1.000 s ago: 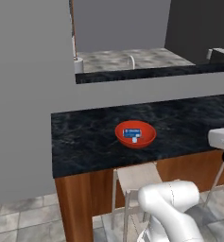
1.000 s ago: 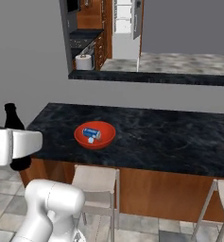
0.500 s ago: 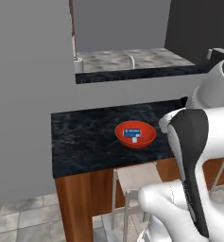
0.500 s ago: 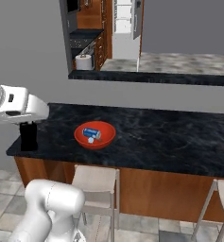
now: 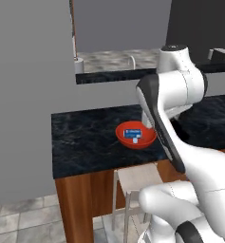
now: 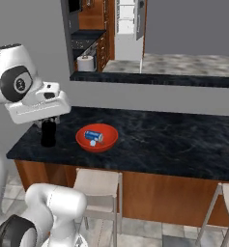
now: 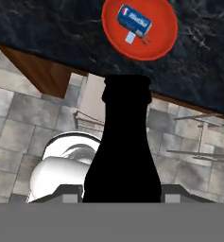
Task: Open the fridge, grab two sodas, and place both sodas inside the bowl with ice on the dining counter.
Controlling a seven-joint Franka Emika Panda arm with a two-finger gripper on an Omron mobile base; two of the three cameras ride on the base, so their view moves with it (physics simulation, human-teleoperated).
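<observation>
While our arm reaches over the near edge of the dining surface [image 6: 183,140], we see the black cola bottle [image 6: 48,133] held tipped over beneath the white hand, at the left end of the black marble top as the right base view shows it. From that view we cannot tell whether the bottle's base touches the marble or hangs just above it. Along the hand view the bottle [image 7: 122,146] fills the middle as a dark silhouette, neck pointing away from the camera, with the tiled floor and the wooden front of the dining surface behind it. Our gripper [image 6: 47,121] is closed on this bottle near its lower body, though the fingers themselves are hidden behind the bottle and the hand, so we judge the hold from the way the bottle is tipped beneath the hand. The red-orange bowl [image 6: 109,142] sits on the marble near the front edge, apart from the bottle and to its right in the right base view. Inside it lies the blue can [image 6: 93,135] on its side, with a small pale ice piece [image 6: 93,143] touching it. In the left base view the bowl [image 5: 126,141] shows beside the white forearm, the can [image 5: 132,134] again lying inside. In the hand view the bowl [image 7: 165,40] is past the bottle's neck with the can [image 7: 133,19] in it. 2 pale stools [image 6: 95,183] stand under the front of the dining surface.
</observation>
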